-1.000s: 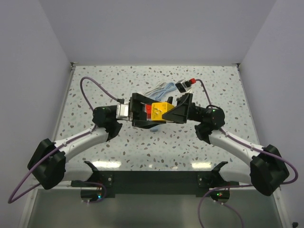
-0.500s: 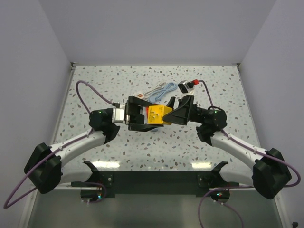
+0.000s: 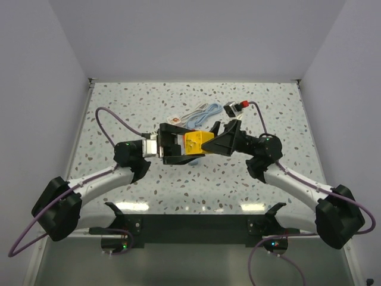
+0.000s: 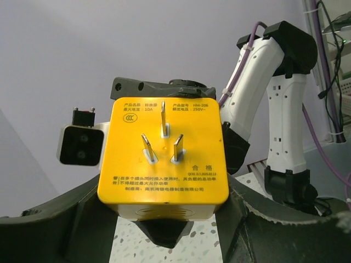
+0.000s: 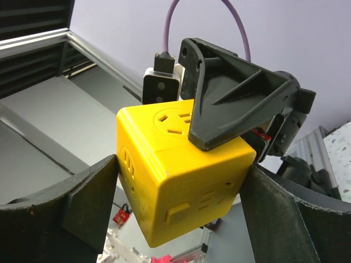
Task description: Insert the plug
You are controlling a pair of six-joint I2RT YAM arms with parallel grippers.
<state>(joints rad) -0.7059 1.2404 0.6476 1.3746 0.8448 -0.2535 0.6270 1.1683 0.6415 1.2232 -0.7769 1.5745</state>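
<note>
Nearest the bases, both arms reach inward over the speckled table and meet near its middle. There the left gripper and the right gripper face each other with the yellow plug cube between them, held up off the tabletop.

From the left wrist, the cube's pronged face points straight at the camera. Three metal pins stand out of it below a line of printed text. The left fingers press against its two lower sides, partly spread and clamped on the block.

From the right wrist, the cube sits between the right fingers, which touch it on either side at about the same spread, so this gripper appears to grip it too. One black left finger lies across its top corner. The faces seen here carry socket slots (nothing sits in those that show).

Farther back on the table lies a loose bundle of pale blue and white cable. A small white piece with a red mark is just left of it, and the right arm's wrist camera with a red cable plug is to its right.
</note>
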